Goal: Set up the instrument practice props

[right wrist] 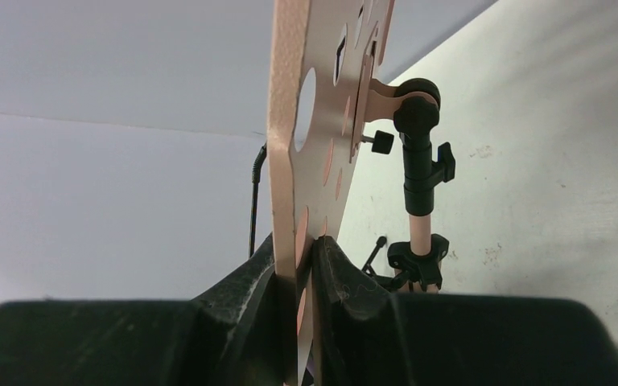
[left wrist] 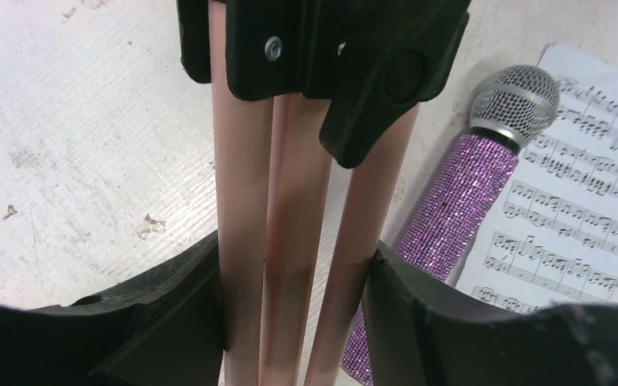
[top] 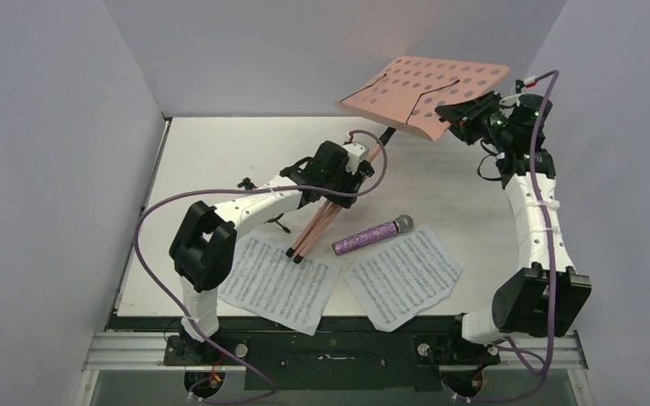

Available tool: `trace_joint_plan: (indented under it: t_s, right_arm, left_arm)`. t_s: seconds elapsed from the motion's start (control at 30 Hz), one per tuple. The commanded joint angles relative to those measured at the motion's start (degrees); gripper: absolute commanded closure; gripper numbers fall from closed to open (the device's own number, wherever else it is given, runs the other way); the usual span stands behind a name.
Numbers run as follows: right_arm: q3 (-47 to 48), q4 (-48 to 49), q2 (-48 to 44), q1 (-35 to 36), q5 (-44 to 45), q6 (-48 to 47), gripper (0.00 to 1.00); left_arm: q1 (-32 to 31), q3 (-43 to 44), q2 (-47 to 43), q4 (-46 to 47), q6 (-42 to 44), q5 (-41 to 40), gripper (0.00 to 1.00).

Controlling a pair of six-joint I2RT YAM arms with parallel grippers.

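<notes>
The pink perforated music stand is held tilted over the table, its tray [top: 427, 93] high at the back right. Its tripod legs [top: 317, 222] are folded together, with the feet touching the left sheet-music page [top: 275, 283]. My left gripper [top: 338, 173] is shut on the folded legs [left wrist: 290, 241]. My right gripper [top: 461, 114] is shut on the tray's edge [right wrist: 298, 121]. The purple glitter microphone [top: 372, 237] lies flat between the legs and the right page [top: 406, 275]. It also shows in the left wrist view [left wrist: 467, 185]. The black shock-mount tripod is mostly hidden under my left arm; thin black legs [top: 281, 224] show.
White walls close in the table [top: 220, 152] on the left, back and right. The stand's pole with its black clamp [right wrist: 418, 257] hangs below the tray. A purple cable [top: 156, 220] loops off my left arm.
</notes>
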Motion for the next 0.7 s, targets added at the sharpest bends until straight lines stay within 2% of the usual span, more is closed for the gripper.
trace_joint_plan:
  t_s: [0.0, 0.17, 0.3, 0.5, 0.67]
  right_arm:
    - [11.4, 20.7, -6.8, 0.2, -4.8, 1.3, 0.95]
    - [16.0, 21.2, -6.7, 0.2, -4.5, -1.7, 0.95]
    - [18.6, 24.3, -6.3, 0.3, -4.3, -1.7, 0.95]
    - [20.9, 28.1, -7.3, 1.4, -3.5, -5.9, 0.95]
    - [18.5, 32.4, -10.0, 2.7, -2.0, -9.9, 0.95]
  left_arm:
    - [1.5, 3.9, -3.6, 1.0, -2.2, -1.0, 0.9]
    - [1.8, 8.7, -3.8, -2.4, -1.4, 1.2, 1.0]
    - [2.0, 10.9, -4.8, -2.6, -2.1, 2.2, 1.0]
    - [2.4, 10.4, -7.9, 1.5, -3.1, 3.1, 1.0]
    - [2.7, 6.6, -11.4, 8.8, -2.7, 4.1, 1.0]
